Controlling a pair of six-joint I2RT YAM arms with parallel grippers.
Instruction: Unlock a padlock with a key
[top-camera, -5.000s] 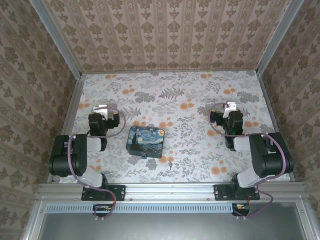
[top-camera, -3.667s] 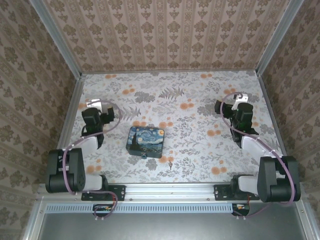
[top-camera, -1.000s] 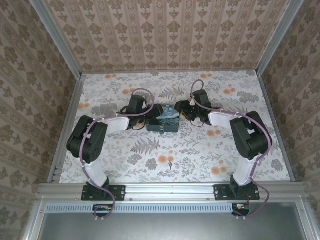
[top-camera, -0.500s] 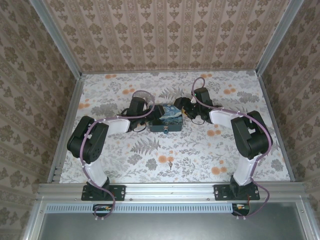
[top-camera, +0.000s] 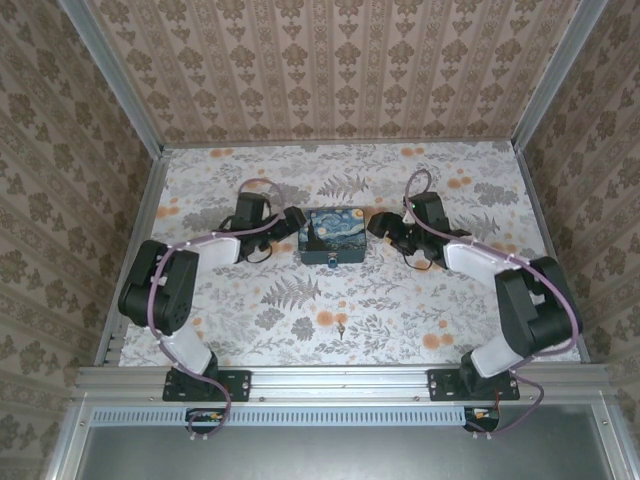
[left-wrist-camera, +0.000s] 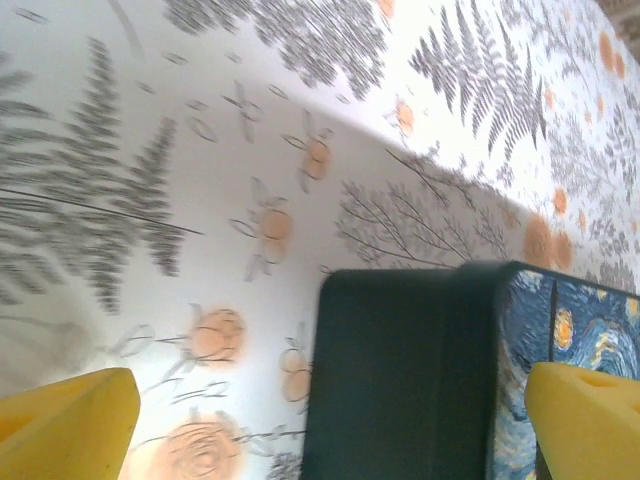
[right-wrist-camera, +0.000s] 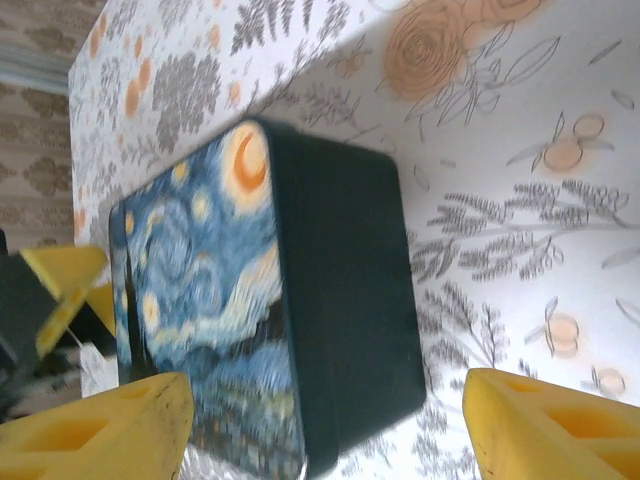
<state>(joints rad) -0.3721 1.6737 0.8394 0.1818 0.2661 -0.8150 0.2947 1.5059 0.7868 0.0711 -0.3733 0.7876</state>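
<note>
Our left claw (top-camera: 291, 219) and right claw (top-camera: 377, 226) stood wide open, holding nothing, flanking the painted box (top-camera: 333, 234). The padlock (top-camera: 331, 264) hung at its near face; the key (top-camera: 341, 326) lay flat on the desk (top-camera: 400, 300), well apart. We feared that thin key would skid from a pinch, or the unheld box would shift as the key went in.

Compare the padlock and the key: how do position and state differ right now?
Position: the padlock hangs at the near face of the blue box; the key lies loose on the table, apart from the box, toward the near edge.
Surroundings: the left gripper and right gripper flank the padlock's box, jaws open; no gripper is near the key.
Shared: both tiny, dark, unheld.
</note>
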